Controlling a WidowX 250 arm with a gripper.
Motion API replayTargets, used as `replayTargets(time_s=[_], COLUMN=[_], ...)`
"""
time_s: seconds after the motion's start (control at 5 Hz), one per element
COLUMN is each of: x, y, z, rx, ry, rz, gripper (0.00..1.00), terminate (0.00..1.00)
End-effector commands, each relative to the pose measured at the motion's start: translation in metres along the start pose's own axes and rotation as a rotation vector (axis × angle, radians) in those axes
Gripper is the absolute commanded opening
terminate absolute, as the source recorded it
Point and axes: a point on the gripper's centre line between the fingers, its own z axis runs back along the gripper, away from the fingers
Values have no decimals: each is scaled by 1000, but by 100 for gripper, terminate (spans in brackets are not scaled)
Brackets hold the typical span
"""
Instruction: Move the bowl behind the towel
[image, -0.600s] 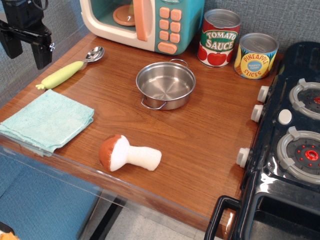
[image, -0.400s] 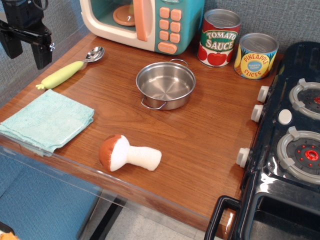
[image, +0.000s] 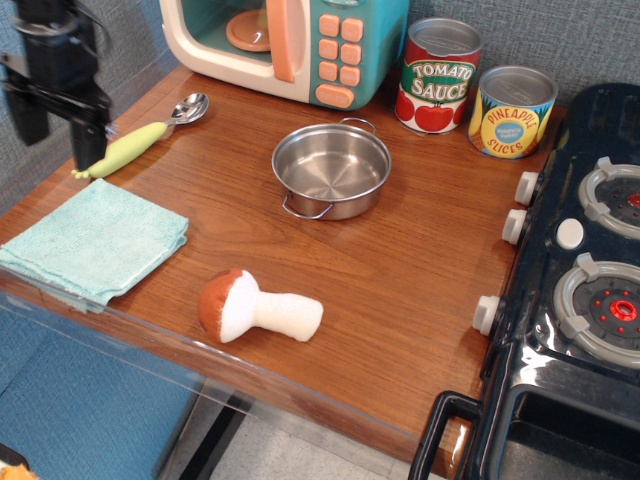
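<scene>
On the wooden bench the toy microwave stands at the back, the teal towel lies at the near left edge, the steel bowl sits mid-bench well apart from it, and the empty pincer hangs open, seemingly above the yellow-handled spoon.

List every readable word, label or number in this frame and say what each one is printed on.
"TOMATO SAUCE": on the red-labelled can at the back of the table.
"PINEAPPLE SLICES": on the yellow-labelled can beside it; a smaller line between those two words is too small to read.
Toy microwave buttons: no readable marks.
Stove knobs: no readable marks.
</scene>
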Motion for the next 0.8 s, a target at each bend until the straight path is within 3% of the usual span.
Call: replayTargets(time_s=[0.0, 0.2, 0.6], x=[31, 55, 86], y=[-49, -86, -109], z=[53, 74, 54], rx=[-14, -68, -104], ry=[-187, -235, -165], rz=[-127, -146, -31], gripper=[100, 100, 100], terminate=[0, 0, 0])
